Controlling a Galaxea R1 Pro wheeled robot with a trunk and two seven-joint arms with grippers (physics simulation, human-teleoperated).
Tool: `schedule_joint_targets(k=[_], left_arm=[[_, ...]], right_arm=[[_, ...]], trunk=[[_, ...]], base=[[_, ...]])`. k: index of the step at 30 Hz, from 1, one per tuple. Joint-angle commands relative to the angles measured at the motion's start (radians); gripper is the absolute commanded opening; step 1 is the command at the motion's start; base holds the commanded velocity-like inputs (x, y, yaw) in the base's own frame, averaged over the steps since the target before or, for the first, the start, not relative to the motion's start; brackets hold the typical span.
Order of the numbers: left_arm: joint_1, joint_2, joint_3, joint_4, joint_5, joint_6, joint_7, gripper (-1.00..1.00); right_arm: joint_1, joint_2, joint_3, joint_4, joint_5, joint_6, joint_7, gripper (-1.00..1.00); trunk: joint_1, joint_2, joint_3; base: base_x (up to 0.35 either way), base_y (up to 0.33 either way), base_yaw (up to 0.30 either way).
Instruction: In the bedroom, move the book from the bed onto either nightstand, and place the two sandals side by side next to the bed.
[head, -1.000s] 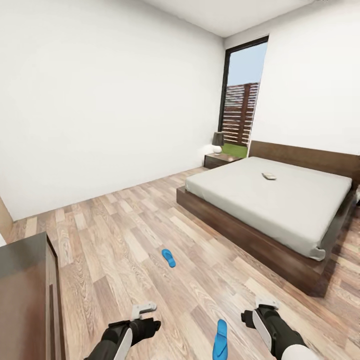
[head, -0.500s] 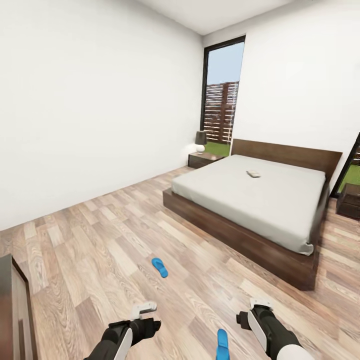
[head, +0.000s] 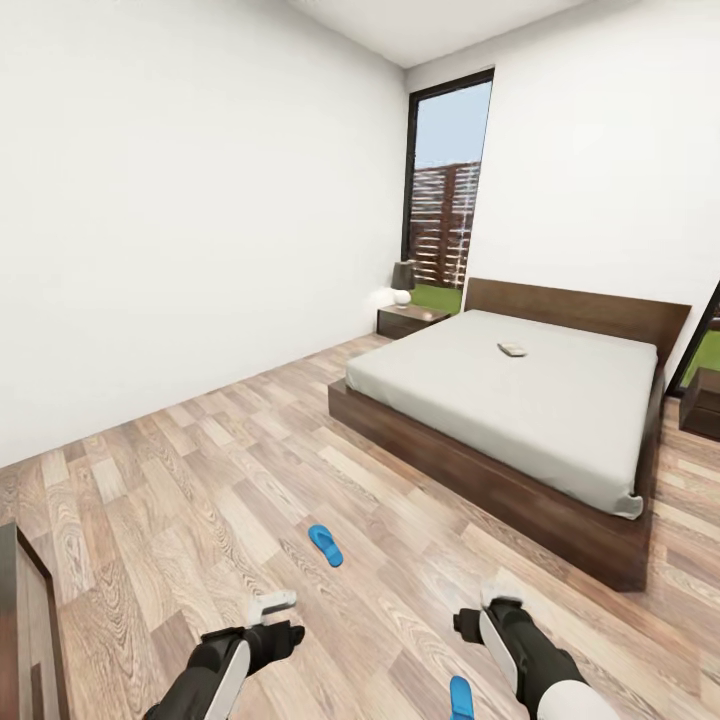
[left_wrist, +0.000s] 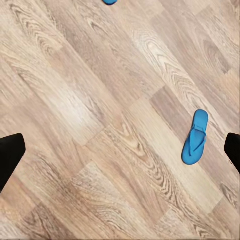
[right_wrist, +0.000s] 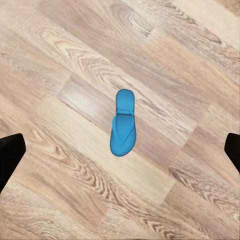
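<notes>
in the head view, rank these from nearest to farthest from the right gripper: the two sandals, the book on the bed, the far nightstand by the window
1. Near sandal, on the floor just beside the right gripper, toward the left arm.
2. Other sandal, farther ahead on the open floor, nearer the left gripper's side.
3. Book, up on the bed's mattress.
4. Nightstand, past the bed by the window.

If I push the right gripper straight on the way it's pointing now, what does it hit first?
Probably the blue sandal. In the right wrist view it lies flat on the wood floor, nearly centred between the open right gripper fingers, with nothing in between. Depth is unclear, so it could touch the floor just beside it.
</notes>
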Motion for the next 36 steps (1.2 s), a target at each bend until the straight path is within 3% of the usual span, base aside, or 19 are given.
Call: schedule_joint_targets(k=[1,4,19,23,32,33,36], left_arm=[[0.0,-0.001,0.003,-0.007,0.015,0.006,0.003,1.0],[0.0,-0.001,0.003,-0.019,0.021,0.006,0.003,1.0],[0.001,-0.003,-0.003,-0.014,0.015,0.0,-0.002,1.0],[-0.022,0.002,-0.019,0.009,-0.007,-0.007,-0.025,1.0],[-0.045,0.004,-0.024,0.018,-0.027,-0.006,-0.043,1.0],[-0.046,0.004,-0.024,0.018,-0.027,-0.005,-0.043,1.0],[-0.05,0.003,-0.024,0.019,-0.028,0.001,-0.042,1.0]], right_arm=[[0.0,0.001,0.002,-0.008,-0.003,0.004,0.002,1.0],[0.0,0.001,0.015,-0.024,-0.003,0.004,0.01,1.0],[-0.006,0.004,0.01,-0.101,-0.004,-0.002,0.004,1.0],[-0.029,0.026,-0.013,-0.078,-0.012,-0.024,-0.018,1.0],[-0.079,0.036,-0.037,-0.028,-0.015,-0.074,-0.047,1.0],[-0.13,0.036,-0.038,0.085,-0.015,-0.093,-0.048,1.0],[-0.134,0.037,-0.04,0.087,-0.015,-0.103,-0.049,1.0]], trunk=[[0.0,-0.001,-0.001],[0.0,-0.001,-0.001],[0.004,-0.008,-0.004],[0.019,-0.036,-0.017],[0.054,-0.099,-0.045],[0.057,-0.106,-0.048],[0.069,-0.127,-0.058]], base=[[0.0,0.0,0.0],[0.0,0.0,0.0],[0.0,0.0,0.0],[0.0,0.0,0.0],[0.0,0.0,0.0],[0.0,0.0,0.0],[0.0,0.0,0.0]])
